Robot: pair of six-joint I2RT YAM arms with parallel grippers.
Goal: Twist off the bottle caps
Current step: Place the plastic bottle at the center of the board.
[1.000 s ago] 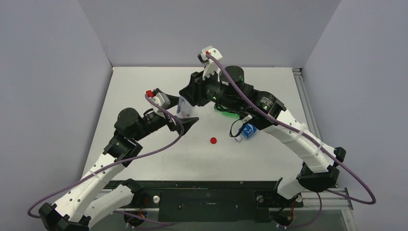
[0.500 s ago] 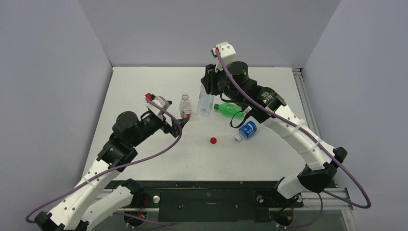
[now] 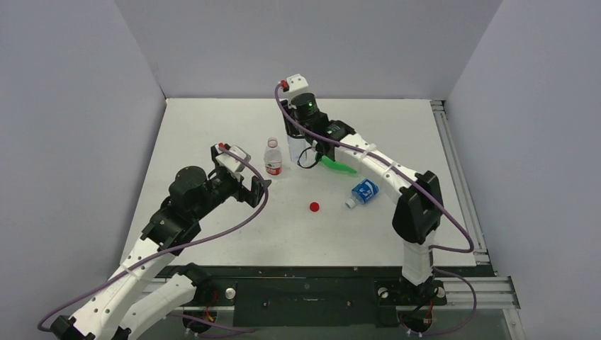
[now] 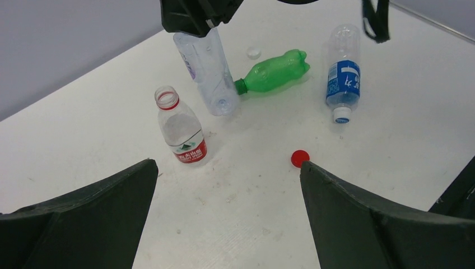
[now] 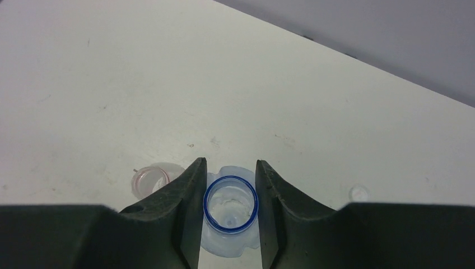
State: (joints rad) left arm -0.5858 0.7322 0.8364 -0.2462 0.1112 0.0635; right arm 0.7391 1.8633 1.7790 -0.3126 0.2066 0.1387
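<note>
right claw [image 5: 229, 168] is pinching the open neck of the clear ribbed bottle [image 4: 212, 78]. left claw [image 4: 227, 163] is hanging wide over the desk [image 4: 392, 123], gripping nothing; uncapped red-label bottle [image 4: 182, 131] is standing just ahead of it, red cap [image 4: 300, 157] lying ahead-right. green bottle [image 4: 271, 72] and blue-label bottle [image 4: 343, 73] are lying farther ahead, both capped

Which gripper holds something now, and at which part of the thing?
The right gripper holds the clear ribbed plastic bottle by its open neck. The left gripper is open and holds nothing.
</note>
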